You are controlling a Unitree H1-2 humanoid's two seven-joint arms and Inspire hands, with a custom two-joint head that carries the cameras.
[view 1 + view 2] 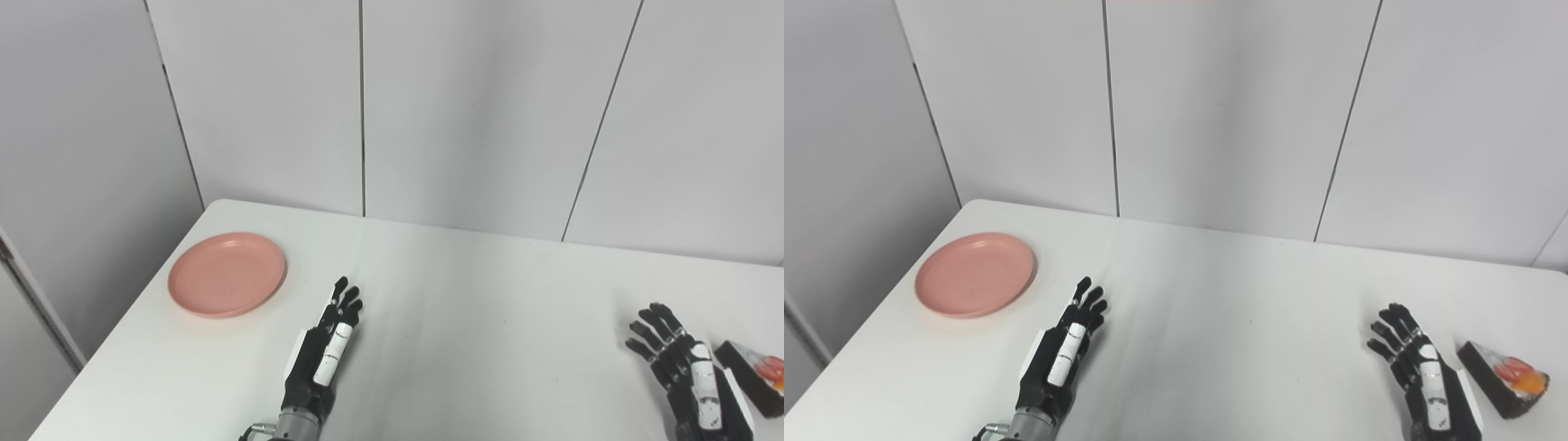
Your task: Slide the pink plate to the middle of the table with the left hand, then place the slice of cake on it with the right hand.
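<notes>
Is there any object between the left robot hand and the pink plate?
No, nothing visible. Only bare white table lies between the left robot hand and the pink plate, which sits apart from the hand, toward the table's far left corner.

Left hand: black fingers, black palm shell, a white cylindrical segment along the thumb side, a white panel on the outer edge. Wrist is a grey metal cuff with a small silver fitting at its base.

Right hand: same build, black fingers, white thumb segment with small dark marks, white side panel. Its wrist is cut off by the frame.
</notes>
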